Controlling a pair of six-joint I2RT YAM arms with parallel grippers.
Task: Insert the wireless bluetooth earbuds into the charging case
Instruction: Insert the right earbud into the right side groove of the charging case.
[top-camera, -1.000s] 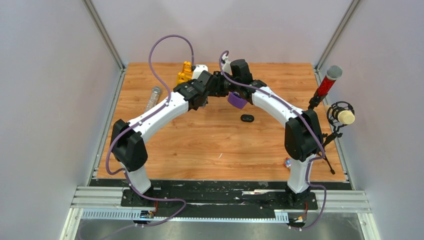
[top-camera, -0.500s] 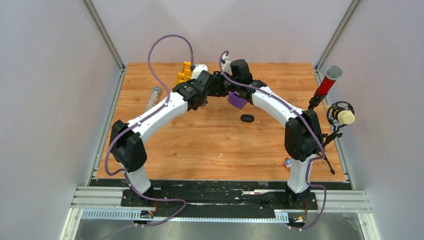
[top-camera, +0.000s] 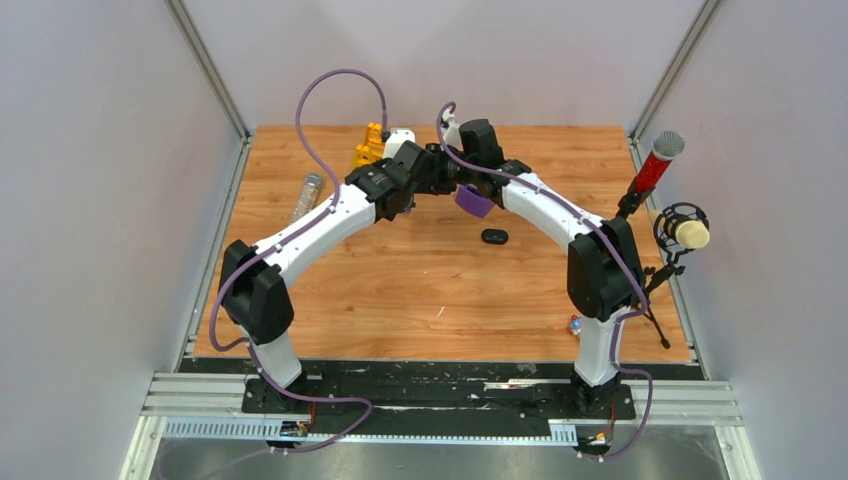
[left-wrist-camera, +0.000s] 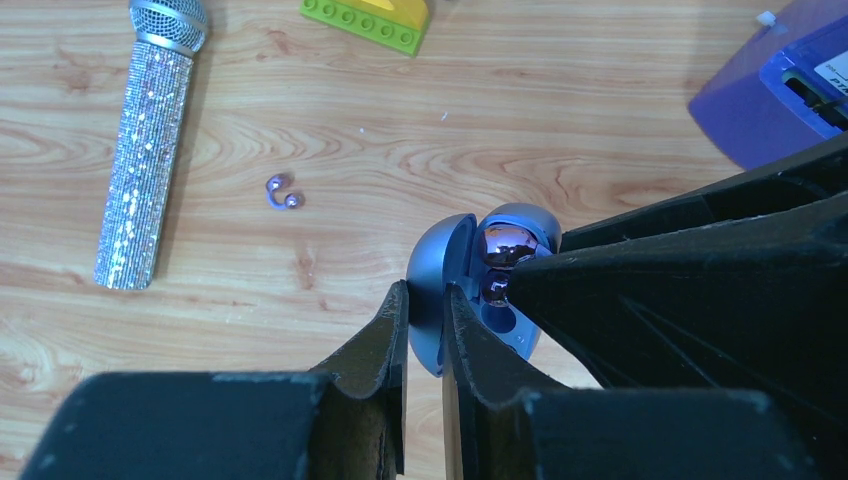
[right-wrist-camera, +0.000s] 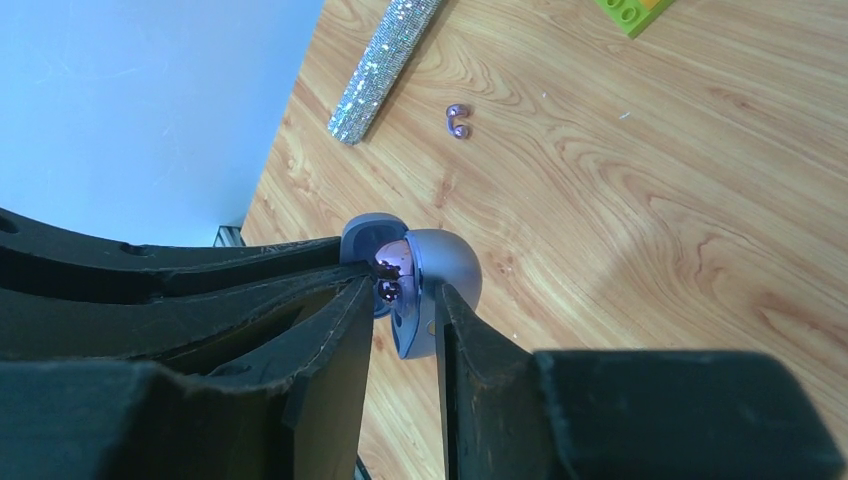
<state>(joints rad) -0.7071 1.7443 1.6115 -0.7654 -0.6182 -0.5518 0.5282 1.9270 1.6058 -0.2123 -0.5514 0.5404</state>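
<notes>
The charging case (left-wrist-camera: 437, 262) is a grey-blue hinged clamshell, held open above the wood at the back middle of the table. My left gripper (left-wrist-camera: 425, 300) is shut on one thin shell. My right gripper (right-wrist-camera: 405, 297) is part open at the other shell (right-wrist-camera: 447, 262). A shiny purple earbud (left-wrist-camera: 507, 243) sits inside the case and also shows in the right wrist view (right-wrist-camera: 393, 262). Another small purple earbud (left-wrist-camera: 283, 193) lies loose on the table (right-wrist-camera: 457, 120), well away from both grippers.
A glittery silver microphone (left-wrist-camera: 145, 150) lies at the left (top-camera: 305, 197). A green-and-yellow brick (left-wrist-camera: 375, 15) and a purple box (top-camera: 473, 200) sit close by. A small black oval case (top-camera: 493, 236) rests mid-table. Two microphones on a stand (top-camera: 655, 165) are at the right edge.
</notes>
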